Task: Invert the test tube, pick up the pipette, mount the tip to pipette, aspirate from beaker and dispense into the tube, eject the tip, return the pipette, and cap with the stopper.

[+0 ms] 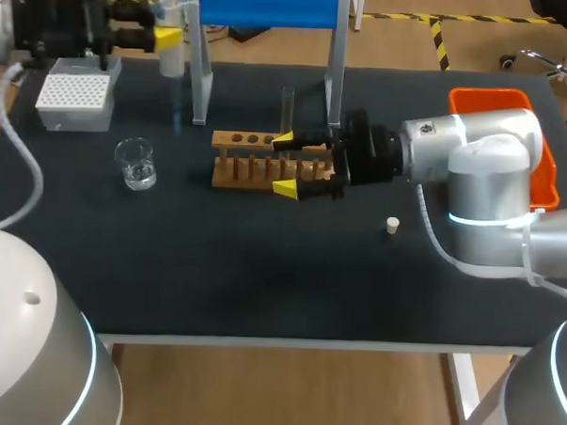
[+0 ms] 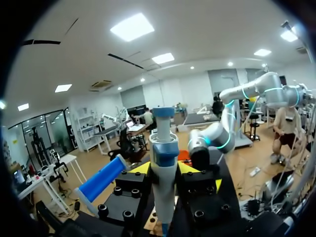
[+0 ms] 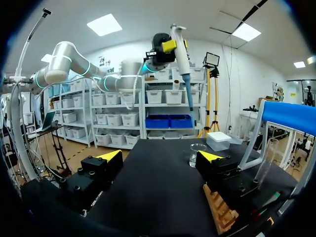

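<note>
We record the table as topped with a matt black sheet. The rack near its centre is bare, pale wood. The test tube standing in it and the beaker, at the rack's 9 o'clock, are clear and glossy; we cannot tell glass from plastic. The tip box, at 10 o'clock, is matt white plastic with a perforated top. The bin, at 3 o'clock, is glossy orange plastic. The pipette is smooth white and blue plastic. The right hand and left hand have matt black bodies and yellow tips. The right arm has a smooth, satin silver-grey shell.
</note>
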Robot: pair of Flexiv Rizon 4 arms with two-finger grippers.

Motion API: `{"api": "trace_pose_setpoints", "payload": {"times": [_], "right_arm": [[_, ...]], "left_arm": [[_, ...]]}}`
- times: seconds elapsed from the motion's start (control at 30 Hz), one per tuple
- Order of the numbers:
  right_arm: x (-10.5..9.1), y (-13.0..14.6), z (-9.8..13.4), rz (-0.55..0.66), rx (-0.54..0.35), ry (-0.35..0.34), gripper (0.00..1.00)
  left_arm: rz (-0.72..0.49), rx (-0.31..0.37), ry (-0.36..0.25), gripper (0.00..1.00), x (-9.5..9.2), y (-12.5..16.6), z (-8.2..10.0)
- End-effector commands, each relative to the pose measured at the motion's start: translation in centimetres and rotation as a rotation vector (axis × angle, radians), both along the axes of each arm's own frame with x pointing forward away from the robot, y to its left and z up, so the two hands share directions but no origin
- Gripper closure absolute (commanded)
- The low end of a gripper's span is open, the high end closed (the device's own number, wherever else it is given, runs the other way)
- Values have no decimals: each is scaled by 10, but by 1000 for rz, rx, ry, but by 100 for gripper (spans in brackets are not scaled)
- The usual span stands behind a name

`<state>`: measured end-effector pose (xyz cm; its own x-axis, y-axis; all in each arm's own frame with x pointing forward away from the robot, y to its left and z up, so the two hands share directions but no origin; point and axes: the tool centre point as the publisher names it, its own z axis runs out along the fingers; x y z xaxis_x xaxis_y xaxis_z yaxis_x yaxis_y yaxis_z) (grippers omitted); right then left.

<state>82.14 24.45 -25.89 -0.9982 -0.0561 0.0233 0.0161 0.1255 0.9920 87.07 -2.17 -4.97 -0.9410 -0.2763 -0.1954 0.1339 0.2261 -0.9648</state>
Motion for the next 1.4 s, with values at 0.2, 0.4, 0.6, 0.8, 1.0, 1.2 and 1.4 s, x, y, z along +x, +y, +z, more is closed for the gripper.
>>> {"api": "trace_pose_setpoints", "payload": {"times": [0.2,0.4,0.6,0.8,1.0,1.2,1.4], "right_arm": [[0,-1,0,1,0,0,0],[0,-1,0,1,0,0,0],[0,-1,0,1,0,0,0],[0,-1,0,1,0,0,0],[0,-1,0,1,0,0,0],[0,-1,0,1,0,0,0],[0,-1,0,1,0,0,0]], "left_arm": [[-35,-4,21,100,16,69,-22],[-37,-19,38,100,29,87,-40],[-38,-32,45,100,40,96,-51],[-43,-35,56,100,49,98,-56],[-41,-34,60,100,50,98,-55],[-41,-34,60,100,50,98,-55],[-41,-34,60,100,50,98,-55]]}}
